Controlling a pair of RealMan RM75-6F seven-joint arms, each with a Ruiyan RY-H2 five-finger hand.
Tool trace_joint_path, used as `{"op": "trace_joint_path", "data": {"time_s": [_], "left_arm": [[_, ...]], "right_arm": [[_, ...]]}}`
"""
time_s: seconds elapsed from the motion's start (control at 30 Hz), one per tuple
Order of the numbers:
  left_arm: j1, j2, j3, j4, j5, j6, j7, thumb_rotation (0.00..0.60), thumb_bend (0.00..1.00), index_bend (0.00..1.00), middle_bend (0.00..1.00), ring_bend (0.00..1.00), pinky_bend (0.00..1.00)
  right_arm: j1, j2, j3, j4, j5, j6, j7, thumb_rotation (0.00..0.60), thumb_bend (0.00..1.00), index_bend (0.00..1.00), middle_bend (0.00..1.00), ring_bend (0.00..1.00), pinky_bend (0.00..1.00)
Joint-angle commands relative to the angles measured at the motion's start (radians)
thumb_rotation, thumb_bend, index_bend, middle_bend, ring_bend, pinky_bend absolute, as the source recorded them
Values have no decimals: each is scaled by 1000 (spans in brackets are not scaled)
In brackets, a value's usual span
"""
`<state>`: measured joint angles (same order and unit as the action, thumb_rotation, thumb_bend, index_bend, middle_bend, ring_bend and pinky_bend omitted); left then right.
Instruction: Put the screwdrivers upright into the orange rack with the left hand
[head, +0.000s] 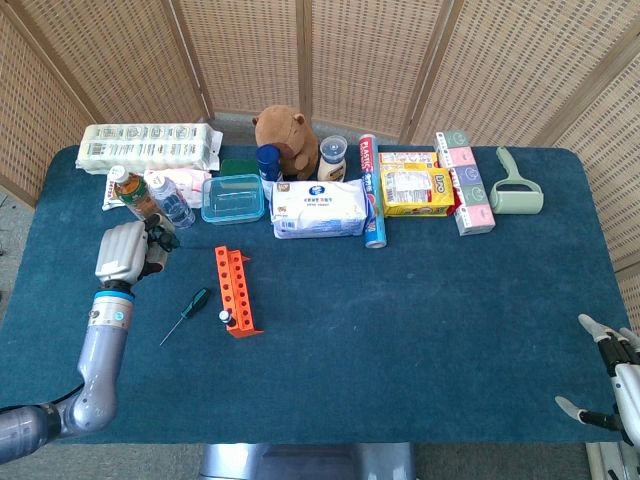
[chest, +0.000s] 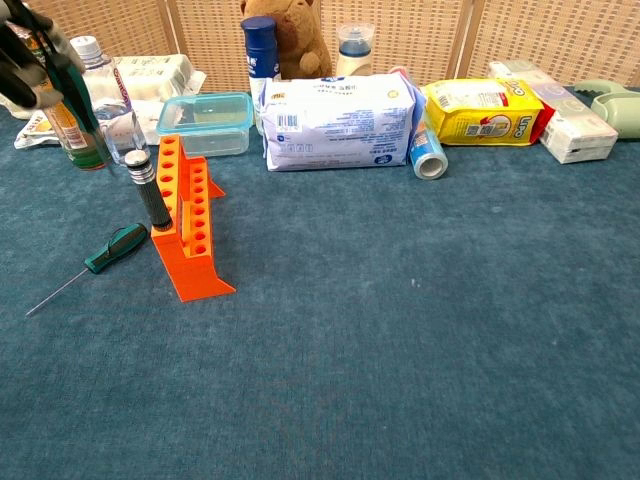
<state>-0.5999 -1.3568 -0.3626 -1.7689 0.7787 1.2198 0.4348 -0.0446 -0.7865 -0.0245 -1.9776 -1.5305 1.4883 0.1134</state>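
1. The left robot hand (head: 124, 252) is raised at the left side of the tabletop (head: 430, 320), beside the bottles (head: 150, 200) and well apart from the orange rack (head: 235, 290). Its fingers are curled in around something dark green. I read that as a screwdriver handle, but it's mostly hidden.
2. The right robot hand (head: 608, 388) is at the near right edge, fingers spread, holding nothing.
3. The rack lies lengthwise and has two rows of holes. A black-handled screwdriver (chest: 150, 195) stands upright in a near-end hole. The other holes look free.
4. A green-handled screwdriver (chest: 115, 248) lies flat on the tabletop just left of the rack. Its thin shaft points toward the near-left, and nothing touches it.
5. Handling, as a judgement:
   - The screwdrivers are light and stiff.
   - The handle is the only sensible place to hold. The shaft is too thin and slick for these fingers.
   - Take hold high on the handle so the tip hangs clear to go into a hole.
6. Risks:
   - The rack looks light, so an off-centre tip could shove or tip it.
   - A screwdriver rotating in the grip would spoil the vertical alignment.
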Motion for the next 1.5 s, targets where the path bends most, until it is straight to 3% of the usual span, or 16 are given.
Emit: {"op": "trace_joint_path", "data": {"time_s": [0.03, 0.43, 0.73, 1.0, 1.27, 1.5], "left_arm": [[33, 51, 11, -91, 69, 43, -34, 600, 440, 589, 900, 996, 1000], [139, 237, 75, -402, 276, 88, -156, 600, 439, 588, 900, 995, 1000], [204, 338, 126, -507, 402, 72, -281, 600, 439, 588, 900, 995, 1000], [226, 391, 154, -517, 454, 23, -412, 600, 441, 588, 900, 996, 1000], [207, 453, 169, -522, 499, -119, -648, 600, 439, 588, 900, 995, 1000], [205, 481, 175, -516, 521, -142, -707, 600, 440, 588, 900, 996, 1000]], "right_arm": [[0, -2, 0, -1, 3, -1, -4, 600, 0, 68, 156, 154, 43], [-1, -5, -1, -4, 1, 0, -18, 600, 0, 68, 156, 154, 43], [-1, -8, -3, -6, -1, -2, -26, 600, 0, 68, 156, 154, 43], [-3, -11, -4, -8, -4, 3, -35, 600, 0, 68, 156, 154, 44], [-3, -11, -3, -8, -3, 5, -32, 600, 0, 68, 156, 154, 44], [-4, -9, -4, -7, -6, 6, -26, 600, 0, 68, 155, 155, 43]]}}
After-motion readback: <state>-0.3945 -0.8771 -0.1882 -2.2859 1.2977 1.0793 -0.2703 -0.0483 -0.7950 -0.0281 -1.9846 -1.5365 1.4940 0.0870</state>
